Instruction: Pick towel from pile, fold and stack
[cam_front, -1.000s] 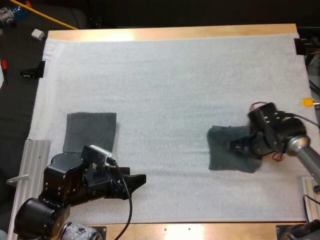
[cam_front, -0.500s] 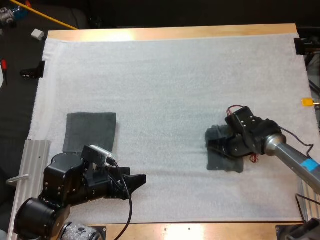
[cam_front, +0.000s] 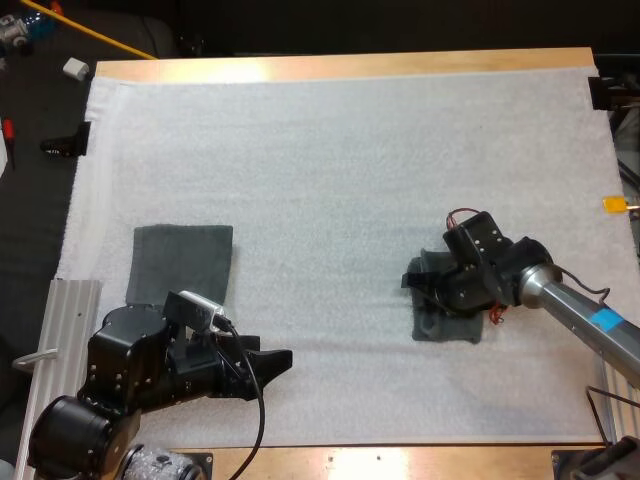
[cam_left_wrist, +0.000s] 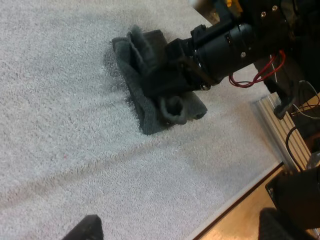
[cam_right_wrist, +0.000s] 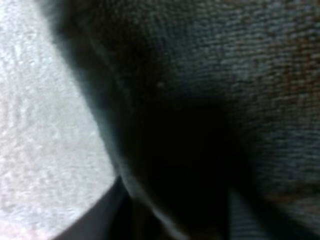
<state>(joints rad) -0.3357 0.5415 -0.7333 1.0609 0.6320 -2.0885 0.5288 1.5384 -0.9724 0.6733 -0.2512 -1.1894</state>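
Grey-green crumpled towel (cam_front: 447, 328) runs top-to-bottom at centre right of the frame, clenched by our right gripper (cam_front: 423, 286); our left gripper (cam_front: 280, 360) rests released.

You're looking forward and down over the whole mat (cam_front: 330, 150); your left wrist camera is eyeing the crumpled towel (cam_left_wrist: 145, 110) from well off, the right one is crowding right up to it.
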